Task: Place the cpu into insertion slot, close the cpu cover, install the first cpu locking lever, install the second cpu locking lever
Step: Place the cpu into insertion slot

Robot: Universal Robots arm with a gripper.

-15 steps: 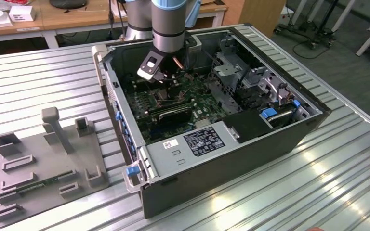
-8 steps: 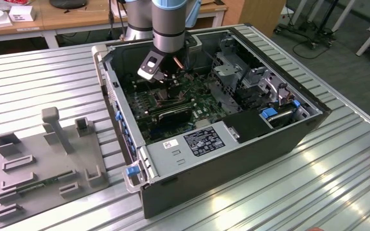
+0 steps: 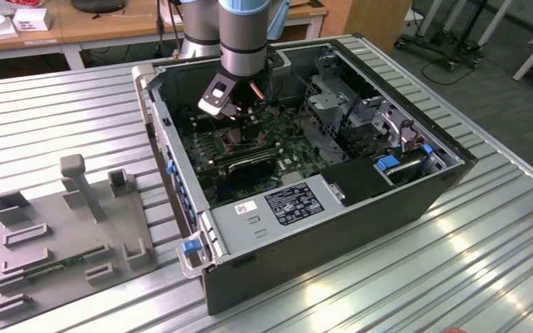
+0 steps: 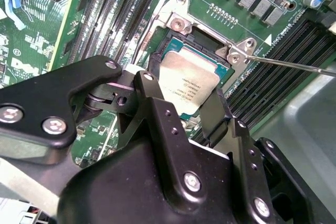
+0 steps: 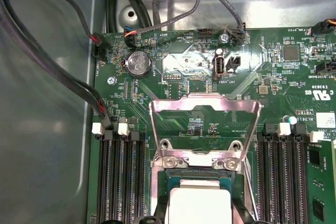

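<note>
Gripper (image 4: 178, 92) pinches the small tan-silver square cpu (image 4: 191, 77) by opposite edges at the dark silver-rimmed insertion slot (image 4: 202, 39), silvery cpu cover (image 5: 205, 109) frame standing open; any tilt at release could seat it crooked and damage the slot.

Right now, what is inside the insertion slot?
The cpu, metal top up, sits within the dark frame of the insertion slot; the cpu cover stands open. The contacts under the chip are covered, and the gripper hides part of the frame.

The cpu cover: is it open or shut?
Open: the cpu cover is flipped back over the green board, leaving the cpu bare.
</note>
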